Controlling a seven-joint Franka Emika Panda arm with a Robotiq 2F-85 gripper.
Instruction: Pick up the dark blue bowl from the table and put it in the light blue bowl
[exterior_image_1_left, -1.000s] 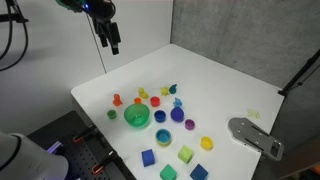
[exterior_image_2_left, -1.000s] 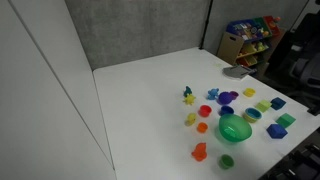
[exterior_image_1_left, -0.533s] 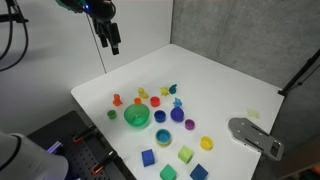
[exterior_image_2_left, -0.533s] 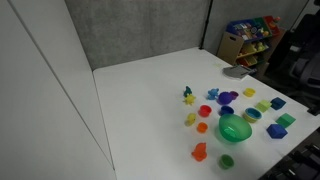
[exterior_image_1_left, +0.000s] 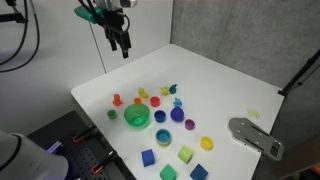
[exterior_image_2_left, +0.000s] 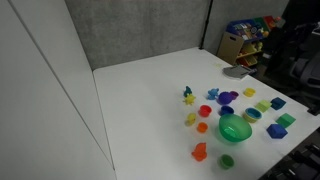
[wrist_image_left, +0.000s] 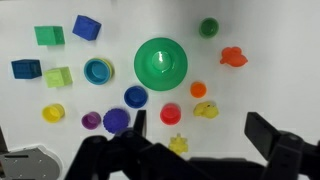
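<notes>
The dark blue bowl (wrist_image_left: 136, 96) sits on the white table between the big green bowl (wrist_image_left: 160, 62) and a purple bowl (wrist_image_left: 116, 120). It also shows in both exterior views (exterior_image_1_left: 160, 116) (exterior_image_2_left: 226, 111). The light blue bowl (wrist_image_left: 98, 70) stands beside the green bowl, next to a green cube (wrist_image_left: 58, 77), and shows in both exterior views (exterior_image_1_left: 164, 135) (exterior_image_2_left: 252, 114). My gripper (exterior_image_1_left: 124, 46) hangs high above the far part of the table, well away from the toys. In the wrist view its fingers (wrist_image_left: 200, 128) are spread wide with nothing between them.
Small toys lie around the bowls: a red cup (wrist_image_left: 171, 113), an orange cup (wrist_image_left: 198, 89), a yellow duck (wrist_image_left: 206, 109), a yellow star (wrist_image_left: 179, 143) and blue cubes (wrist_image_left: 86, 27). A grey metal plate (exterior_image_1_left: 255, 136) lies at the table's corner. The table edge (exterior_image_1_left: 100, 125) runs near the toys.
My gripper has shifted sideways, to the right in the exterior view that shows it. The toys have not moved.
</notes>
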